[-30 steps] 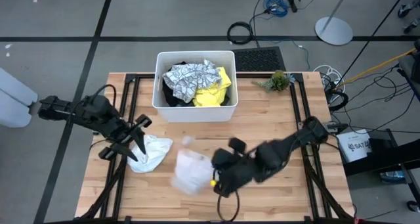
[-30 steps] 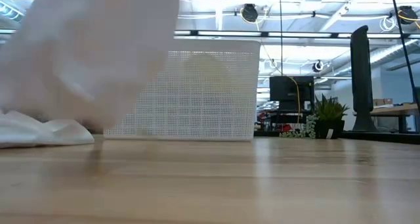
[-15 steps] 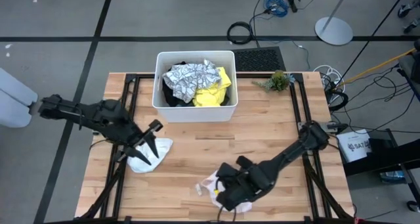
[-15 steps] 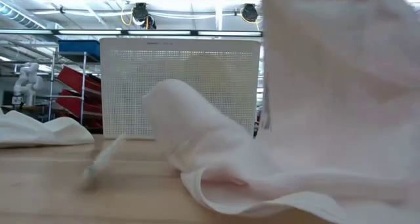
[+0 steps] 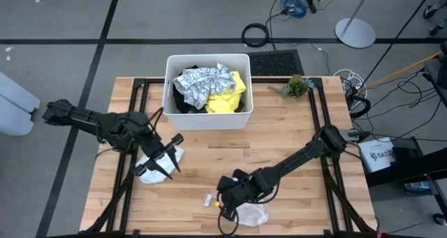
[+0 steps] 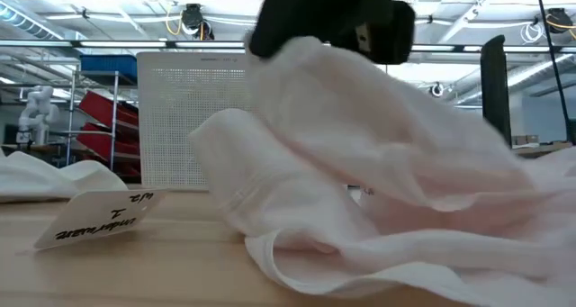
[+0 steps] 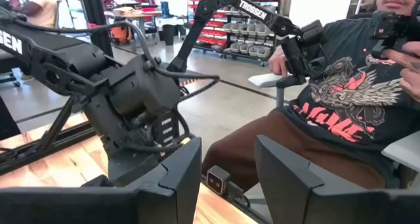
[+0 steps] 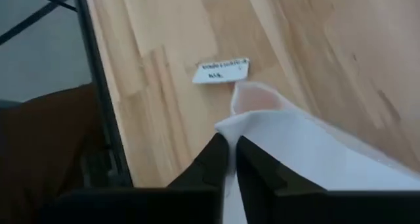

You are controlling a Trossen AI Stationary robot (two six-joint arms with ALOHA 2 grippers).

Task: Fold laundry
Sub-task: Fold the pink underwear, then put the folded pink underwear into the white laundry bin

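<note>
White cloth (image 5: 253,213) pinched in nearly shut right gripper (image 5: 225,202), near edge, for spreading; left gripper (image 5: 162,161) open, empty, waiting.

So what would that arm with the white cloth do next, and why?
Probably let go and spread it flat. The right gripper pinches an edge of the white cloth, which lies crumpled at the table's near edge beside a small paper tag; it is not yet laid out for folding.
</note>
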